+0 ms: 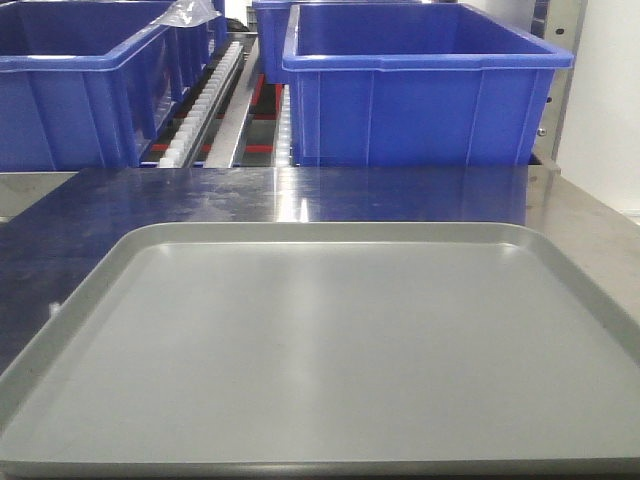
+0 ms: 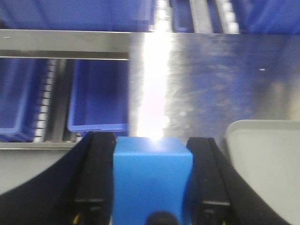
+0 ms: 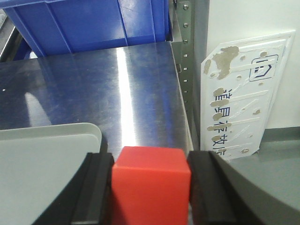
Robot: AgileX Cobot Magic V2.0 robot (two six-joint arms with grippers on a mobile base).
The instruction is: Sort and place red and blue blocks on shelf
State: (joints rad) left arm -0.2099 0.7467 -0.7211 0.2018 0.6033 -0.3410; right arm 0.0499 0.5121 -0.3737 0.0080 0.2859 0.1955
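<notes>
matte blue cube (image 2: 152, 176), red cube (image 3: 151, 185), clamped

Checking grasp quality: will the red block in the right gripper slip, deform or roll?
Probably rigid: the red block shows crisp square edges in the right gripper. Its matte faces look grippy, so slipping seems unlikely. Flat sides suggest it will sit, not roll.
</notes>
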